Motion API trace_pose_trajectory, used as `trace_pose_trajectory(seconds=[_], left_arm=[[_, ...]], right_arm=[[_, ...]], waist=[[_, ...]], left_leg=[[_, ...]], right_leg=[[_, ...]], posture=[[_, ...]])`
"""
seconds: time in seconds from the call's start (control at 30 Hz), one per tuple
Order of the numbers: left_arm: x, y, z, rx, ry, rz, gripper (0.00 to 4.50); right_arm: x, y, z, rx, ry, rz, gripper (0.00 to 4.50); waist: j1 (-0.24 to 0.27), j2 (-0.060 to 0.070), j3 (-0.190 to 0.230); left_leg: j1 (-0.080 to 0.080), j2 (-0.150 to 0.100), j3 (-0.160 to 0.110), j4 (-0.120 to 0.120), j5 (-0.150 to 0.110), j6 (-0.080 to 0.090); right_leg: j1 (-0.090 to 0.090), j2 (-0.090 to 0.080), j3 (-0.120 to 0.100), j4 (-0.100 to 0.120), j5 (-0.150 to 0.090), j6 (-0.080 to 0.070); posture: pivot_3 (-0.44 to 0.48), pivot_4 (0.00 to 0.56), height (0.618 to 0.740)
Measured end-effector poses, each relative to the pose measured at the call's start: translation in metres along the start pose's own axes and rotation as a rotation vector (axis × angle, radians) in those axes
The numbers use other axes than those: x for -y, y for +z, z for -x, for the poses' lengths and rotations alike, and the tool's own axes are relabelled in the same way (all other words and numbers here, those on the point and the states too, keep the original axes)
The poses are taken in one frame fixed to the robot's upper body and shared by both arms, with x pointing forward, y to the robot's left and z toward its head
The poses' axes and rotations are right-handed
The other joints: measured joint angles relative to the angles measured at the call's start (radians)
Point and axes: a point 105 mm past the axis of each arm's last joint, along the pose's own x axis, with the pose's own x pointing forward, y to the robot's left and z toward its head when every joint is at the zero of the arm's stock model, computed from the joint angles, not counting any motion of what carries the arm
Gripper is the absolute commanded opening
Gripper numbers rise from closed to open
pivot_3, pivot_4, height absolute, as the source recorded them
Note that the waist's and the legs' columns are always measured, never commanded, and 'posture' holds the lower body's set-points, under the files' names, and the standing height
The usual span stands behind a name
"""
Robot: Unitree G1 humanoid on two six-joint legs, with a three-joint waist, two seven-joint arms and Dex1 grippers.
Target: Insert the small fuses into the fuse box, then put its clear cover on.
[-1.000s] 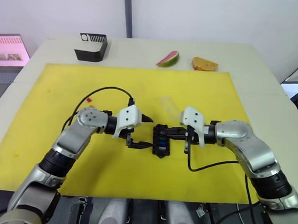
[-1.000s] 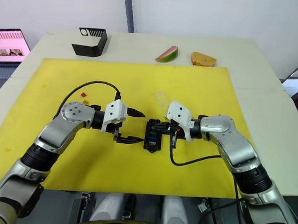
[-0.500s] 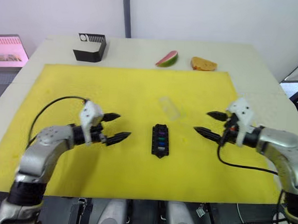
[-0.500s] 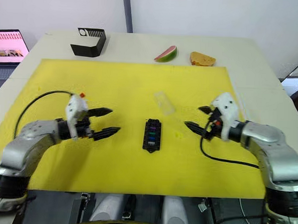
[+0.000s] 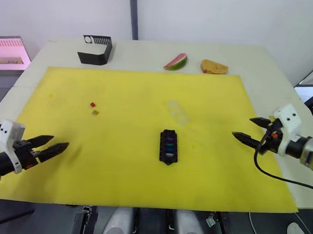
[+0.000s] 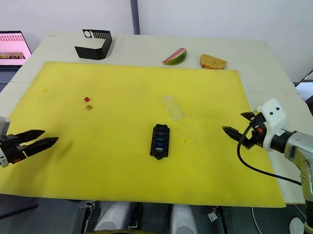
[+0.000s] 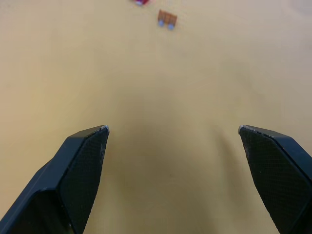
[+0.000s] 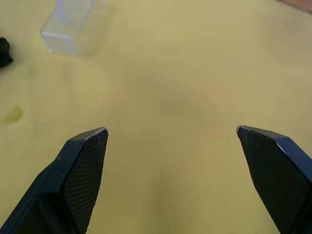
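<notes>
Now your left gripper (image 5: 46,146), fingers spread wide and empty, sits nearer the loose red and amber small fuses (image 5: 94,108), ahead and inward, than your equally wide-open right gripper (image 5: 247,129); the fuse box (image 5: 168,146) lies lengthwise between them.

Yellow mat (image 5: 121,94) covers most of the pale surface (image 5: 274,65). Beyond the mat's far edge: black angular holder (image 5: 96,49) with white ridged markings at far left, watermelon slice (image 5: 176,61) near the middle, bread piece (image 5: 214,66) just to its right. Laptop screen (image 5: 7,51) off the surface's left edge, showing pink.
</notes>
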Motion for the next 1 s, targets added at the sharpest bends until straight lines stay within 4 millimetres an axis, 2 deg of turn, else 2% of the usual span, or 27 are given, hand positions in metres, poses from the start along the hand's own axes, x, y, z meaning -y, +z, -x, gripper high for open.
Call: trace_pose_trajectory(seconds=[0.07, 0.13, 0.2, 0.33, 0.5, 0.57, 0.7, 1.0], left_arm=[[0.007, 0.013, -0.012, 0.074, -0.095, 0.244, 4.50], [0.015, 0.022, -0.019, 0.102, -0.195, 0.405, 4.50], [0.007, 0.027, -0.025, 0.122, -0.199, 0.535, 4.50], [-0.011, 0.033, -0.036, 0.129, -0.144, 0.670, 4.50], [-0.011, 0.038, -0.052, 0.090, -0.144, 0.735, 4.50], [-0.010, 0.034, -0.060, 0.067, -0.140, 0.771, 4.50], [-0.016, 0.036, -0.077, 0.056, -0.105, 0.871, 4.50], [-0.014, 0.040, -0.094, 0.055, -0.122, 0.914, 4.50]], right_arm=[[-0.019, 0.019, -0.019, 0.085, 0.084, 0.007, 4.45], [-0.052, 0.041, -0.035, 0.167, 0.214, 0.029, 4.45], [-0.084, 0.062, -0.045, 0.229, 0.340, 0.041, 4.45], [-0.125, 0.094, -0.060, 0.307, 0.503, 0.073, 4.45], [-0.159, 0.105, -0.075, 0.338, 0.628, 0.107, 4.45], [-0.167, 0.103, -0.080, 0.333, 0.645, 0.125, 4.45], [-0.170, 0.107, -0.093, 0.350, 0.623, 0.129, 4.45], [-0.168, 0.110, -0.096, 0.358, 0.587, 0.109, 4.45]], waist=[[0.000, 0.000, 0.000], [-0.003, 0.000, 0.000], [-0.006, 0.000, 0.000], [-0.007, -0.002, 0.000], [0.000, -0.002, 0.000], [-0.002, -0.002, 0.000], [0.000, -0.003, -0.001], [0.002, -0.003, -0.001]], left_leg=[[0.000, 0.000, 0.000, 0.001, 0.000, 0.000], [0.000, 0.000, 0.000, 0.001, 0.000, 0.000], [-0.001, 0.000, 0.000, 0.000, 0.000, 0.000], [-0.002, -0.001, 0.000, 0.001, 0.001, -0.001], [-0.002, -0.001, 0.000, 0.001, 0.001, -0.002], [-0.002, -0.002, 0.000, 0.001, 0.004, -0.006], [-0.002, -0.002, 0.000, 0.001, 0.004, -0.008], [-0.002, -0.003, -0.001, 0.000, 0.005, -0.008]], right_leg=[[0.000, 0.000, 0.000, 0.001, 0.001, 0.002], [-0.001, 0.001, 0.000, 0.002, 0.002, 0.004], [-0.003, 0.002, -0.001, 0.002, 0.002, 0.004], [-0.003, 0.001, -0.001, 0.002, 0.002, 0.004], [-0.003, 0.001, 0.000, 0.002, 0.002, 0.004], [-0.004, 0.001, 0.000, 0.002, 0.002, 0.004], [-0.004, 0.001, 0.000, 0.003, 0.002, 0.004], [-0.004, -0.001, 0.000, 0.004, 0.002, 0.004]], posture=[[0.000, 0.150, 0.740], [0.000, 0.150, 0.740], [0.000, 0.150, 0.740], [0.000, 0.150, 0.740], [0.000, 0.150, 0.740], [0.000, 0.150, 0.740], [0.000, 0.150, 0.740], [0.000, 0.150, 0.740]])
